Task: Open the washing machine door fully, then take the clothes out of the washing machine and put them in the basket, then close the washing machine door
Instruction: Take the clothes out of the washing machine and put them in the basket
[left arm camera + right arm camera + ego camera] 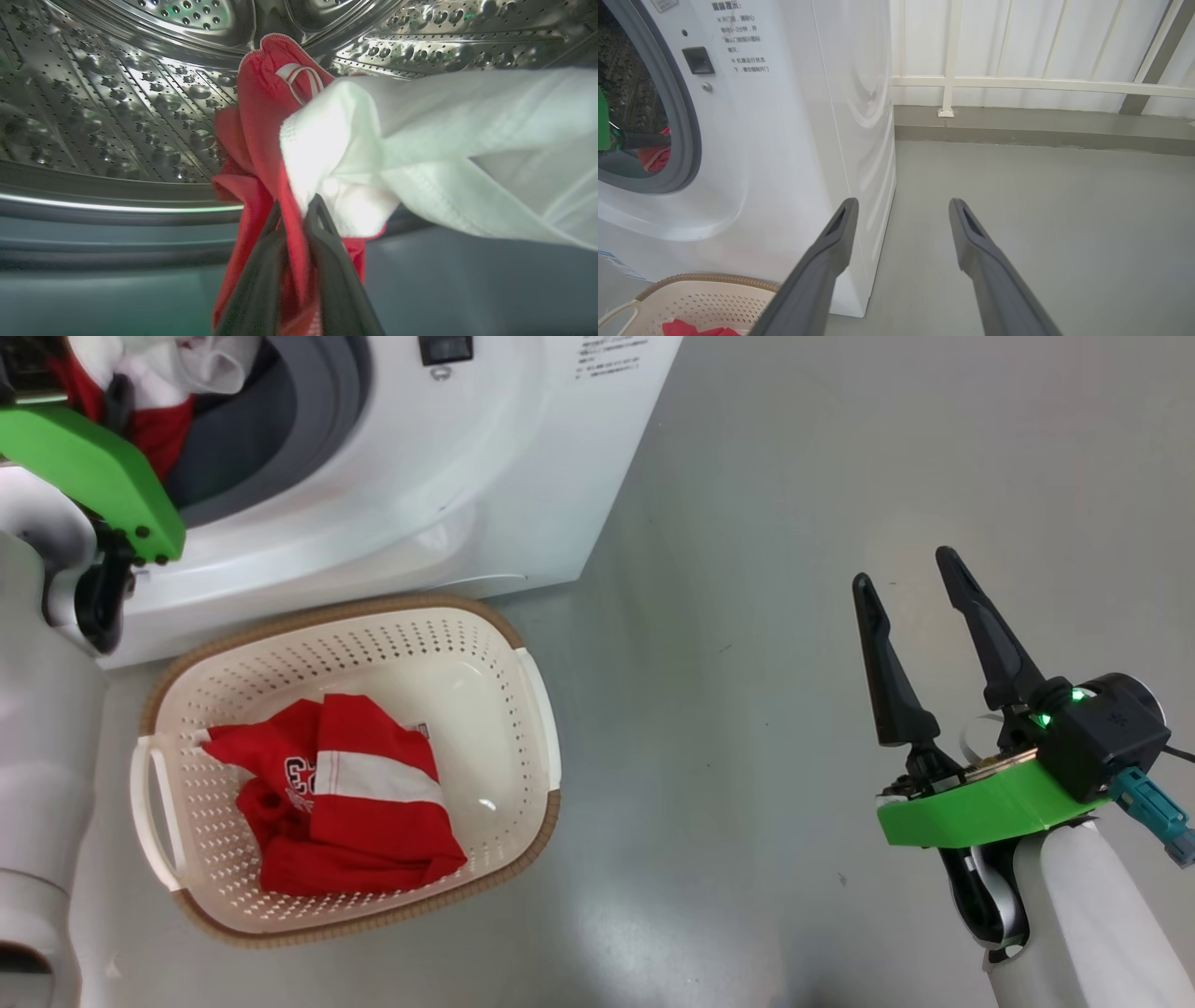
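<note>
You've got red-and-white fabric clothes [373,803], a cream perforated plastic basket [392,649] with a brown woven rim, and a white boxy washing machine [420,476].

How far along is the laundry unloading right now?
Done: the washing machine is open and one red garment lies in the basket. In hand: the left gripper is shut on a red-and-white garment at the drum mouth. Left: drop it in the basket, then close the door. The right gripper hangs open, idle.

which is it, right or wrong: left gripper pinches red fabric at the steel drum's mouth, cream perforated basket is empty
Wrong: the cream perforated basket holds a red-and-white garment, as the head view shows. The left gripper does pinch red fabric at the steel drum's mouth.
</note>
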Motion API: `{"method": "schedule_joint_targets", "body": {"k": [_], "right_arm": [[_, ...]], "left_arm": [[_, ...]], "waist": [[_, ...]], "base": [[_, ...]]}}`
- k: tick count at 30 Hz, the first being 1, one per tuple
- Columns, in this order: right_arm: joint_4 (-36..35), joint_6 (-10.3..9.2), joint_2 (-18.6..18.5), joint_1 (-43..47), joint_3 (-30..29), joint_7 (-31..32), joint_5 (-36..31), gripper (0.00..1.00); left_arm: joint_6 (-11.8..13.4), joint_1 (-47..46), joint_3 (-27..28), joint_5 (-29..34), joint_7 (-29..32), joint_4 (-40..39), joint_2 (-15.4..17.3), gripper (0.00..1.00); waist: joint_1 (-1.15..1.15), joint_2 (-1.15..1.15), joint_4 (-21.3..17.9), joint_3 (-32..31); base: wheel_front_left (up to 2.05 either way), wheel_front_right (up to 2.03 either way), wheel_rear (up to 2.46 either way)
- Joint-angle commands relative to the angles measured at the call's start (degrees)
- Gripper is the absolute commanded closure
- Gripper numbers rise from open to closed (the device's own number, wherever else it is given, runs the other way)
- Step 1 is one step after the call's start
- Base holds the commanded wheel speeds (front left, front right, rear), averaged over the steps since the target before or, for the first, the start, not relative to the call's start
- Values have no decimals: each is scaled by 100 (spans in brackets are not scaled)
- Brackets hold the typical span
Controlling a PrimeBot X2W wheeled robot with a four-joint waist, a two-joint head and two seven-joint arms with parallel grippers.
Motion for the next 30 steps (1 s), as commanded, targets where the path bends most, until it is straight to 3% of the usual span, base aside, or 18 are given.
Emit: {"method": "schedule_joint_targets", "body": {"k": [1, 11, 20, 25, 30], "right_arm": [[-105, 28, -19, 8, 96, -36, 27, 0], [-60, 28, -19, 4, -25, -36, -8, 0], [4, 28, -19, 64, -105, -36, -22, 0], [114, 28, -19, 160, -156, -36, -12, 0], [162, 28, -19, 265, -199, -36, -11, 0]], "left_arm": [[14, -108, 86, -11, -119, -111, 276, 100], [23, 283, 296, -241, -1119, -203, 223, 100], [25, 844, 265, -197, -1560, -578, 88, 100], [73, 1354, 278, -109, -1623, -1129, -18, 100], [233, 2152, 526, 127, -1629, -2351, -90, 100]], "waist": [[0, 0, 43, -39], [0, 0, 277, -231], [0, 0, 544, -465], [0, 0, 741, -730], [0, 0, 899, -1020]], "base": [[0, 0, 0], [0, 0, 0], [0, 0, 0], [0, 0, 0], [0, 0, 0]]}}
